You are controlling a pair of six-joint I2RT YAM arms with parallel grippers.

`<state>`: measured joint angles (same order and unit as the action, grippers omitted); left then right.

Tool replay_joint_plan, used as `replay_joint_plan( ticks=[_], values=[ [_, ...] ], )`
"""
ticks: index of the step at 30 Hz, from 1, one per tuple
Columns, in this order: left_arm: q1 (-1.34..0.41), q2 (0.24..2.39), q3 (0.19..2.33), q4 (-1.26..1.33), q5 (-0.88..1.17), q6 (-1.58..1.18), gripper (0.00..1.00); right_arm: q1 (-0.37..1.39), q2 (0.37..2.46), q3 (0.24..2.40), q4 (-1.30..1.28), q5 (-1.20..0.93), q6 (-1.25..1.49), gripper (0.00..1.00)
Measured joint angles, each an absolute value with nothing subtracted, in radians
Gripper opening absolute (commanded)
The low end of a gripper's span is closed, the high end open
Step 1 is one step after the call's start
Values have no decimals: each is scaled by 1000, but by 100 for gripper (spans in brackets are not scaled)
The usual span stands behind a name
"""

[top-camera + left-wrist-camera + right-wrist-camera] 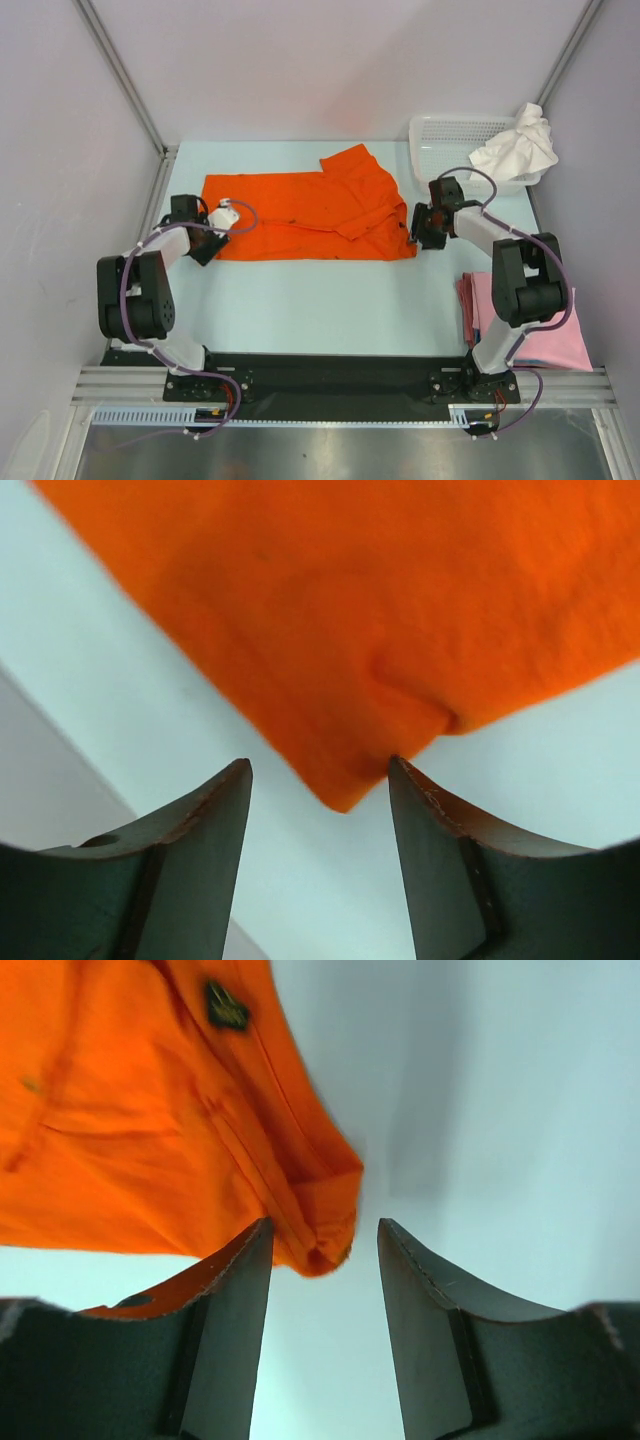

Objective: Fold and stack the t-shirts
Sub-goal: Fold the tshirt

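The bright orange t-shirt [305, 212] lies folded lengthwise in the middle of the table, one sleeve sticking up at the back. My left gripper [207, 247] is open at its near left corner; that orange corner [340, 780] lies just ahead of the open fingers, not held. My right gripper [415, 237] is open at the near right corner; the hemmed corner [320, 1245] lies between the fingertips, not clamped. A white t-shirt [516, 147] hangs over the basket. Pale pink t-shirts [545, 325] lie folded at the near right.
A white lattice basket [445, 135] stands at the back right. White walls close in the table on the left, back and right. The pink stack sits right beside the right arm's base [500, 355].
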<state>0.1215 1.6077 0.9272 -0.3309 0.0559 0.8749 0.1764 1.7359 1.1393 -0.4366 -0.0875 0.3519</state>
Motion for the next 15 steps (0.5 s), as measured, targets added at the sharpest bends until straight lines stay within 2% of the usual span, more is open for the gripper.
replay_joint_plan(
  ticks=[4,7,8,9,11,12,13,15],
  values=[
    [105,1636,898,-308,51,926,65,182,1749,1082,-434,-110,368,52],
    [86,1656,899,-263,23,947,60,184,1760,1081,-407,-123,375,50],
    [82,1661,899,-247,15,952,51,184,1765,1081,-392,-126,378,47],
    [78,1665,899,-236,9,951,43,184,1768,1081,-382,-129,383,32],
    [74,1677,896,-221,4,959,13,180,1780,1079,-360,-139,387,16],
    [73,1682,895,-216,1,958,0,177,1785,1073,-348,-144,393,5],
    [72,1684,891,-213,-5,963,0,172,1787,1062,-336,-149,399,0],
    [69,1686,881,-202,-16,970,0,155,1779,1032,-306,-169,419,0]
  ],
)
